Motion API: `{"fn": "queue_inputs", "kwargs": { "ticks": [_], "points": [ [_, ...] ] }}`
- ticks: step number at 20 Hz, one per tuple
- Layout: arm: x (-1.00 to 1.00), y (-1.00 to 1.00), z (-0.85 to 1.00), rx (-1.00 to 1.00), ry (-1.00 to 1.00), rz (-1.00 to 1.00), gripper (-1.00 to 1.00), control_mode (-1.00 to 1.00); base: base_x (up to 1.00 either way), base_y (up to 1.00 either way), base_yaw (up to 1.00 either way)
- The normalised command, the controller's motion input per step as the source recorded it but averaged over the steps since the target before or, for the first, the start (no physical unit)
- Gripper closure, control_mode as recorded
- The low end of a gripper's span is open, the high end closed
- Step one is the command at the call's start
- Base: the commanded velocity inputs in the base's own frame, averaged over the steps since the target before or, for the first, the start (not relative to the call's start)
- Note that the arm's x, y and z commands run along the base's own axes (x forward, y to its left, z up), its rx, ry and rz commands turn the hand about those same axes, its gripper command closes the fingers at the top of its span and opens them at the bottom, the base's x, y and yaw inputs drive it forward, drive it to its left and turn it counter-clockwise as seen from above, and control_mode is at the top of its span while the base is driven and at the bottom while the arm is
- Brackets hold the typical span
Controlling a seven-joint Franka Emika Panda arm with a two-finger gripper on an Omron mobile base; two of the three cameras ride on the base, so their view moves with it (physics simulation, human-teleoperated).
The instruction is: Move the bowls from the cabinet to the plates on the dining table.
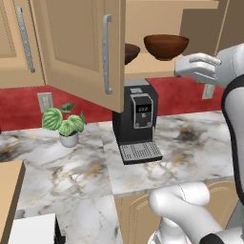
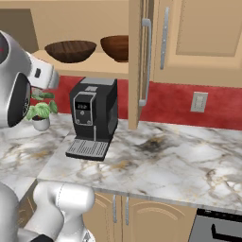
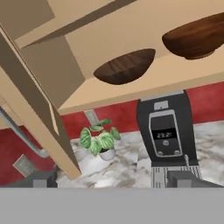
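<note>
Your gripper point(image 3: 113, 177) stands released in front of the open cabinet point(image 1: 76, 47), where the dark bowl point(image 3: 124, 66) and reddish bowl point(image 3: 197, 37) sit side by side near the shelf's front edge.

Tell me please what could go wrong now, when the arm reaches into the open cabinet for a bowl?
1. The open cabinet door hangs beside the shelf, so the arm may hit it when reaching in.
2. The dark brown bowl and the reddish brown bowl sit side by side near the shelf front; grasping one could nudge the other off.
3. The coffee machine and the potted plant stand just below, so a slipped bowl would likely strike them.
</note>
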Motion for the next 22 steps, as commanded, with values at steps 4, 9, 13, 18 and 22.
{"fn": "queue_inputs", "kwargs": {
  "ticks": [4, 9, 13, 18, 22],
  "points": [
    [0.63, 0.07, 0.0, 0.08, 0.12, 0.0, -1.0, -1.0, 0.0, 0.0, 0.0],
    [0.67, 0.22, 0.0, 0.04, 0.15, 0.0, -1.0, -1.0, 0.0, 0.0, 0.0],
    [0.69, 0.29, 0.0, 0.03, 0.17, -0.06, -1.0, -1.0, 0.0, 0.0, 0.0],
    [0.62, 0.4, 0.0, 0.0, 0.17, -0.1, -1.0, -1.0, 0.0, 0.0, 0.0],
    [0.57, 0.24, 0.0, 0.0, 0.14, -0.1, -1.0, -1.0, 0.0, 0.0, 0.0]
  ]
}}
